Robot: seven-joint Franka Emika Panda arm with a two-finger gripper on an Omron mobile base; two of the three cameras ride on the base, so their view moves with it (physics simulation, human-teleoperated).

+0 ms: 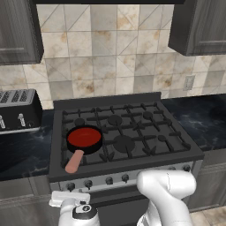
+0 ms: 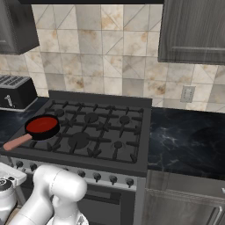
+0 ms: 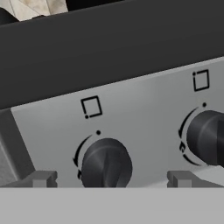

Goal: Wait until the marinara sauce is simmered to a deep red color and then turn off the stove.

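On the stove's (image 1: 128, 132) front-left burner: black skillet (image 1: 84, 140) of deep red marinara sauce (image 1: 84, 137) | hand view: jaws parted, fingertips (image 3: 43, 178) flanking leftmost knob (image 3: 106, 164), small square burner mark above | toaster (image 1: 18, 109) on countertop, left

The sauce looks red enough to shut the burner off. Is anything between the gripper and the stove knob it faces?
Nothing visible. In the hand view the gripper sits right before the leftmost knob on the stove front strip, its fingertips either side with only bare silver panel between.
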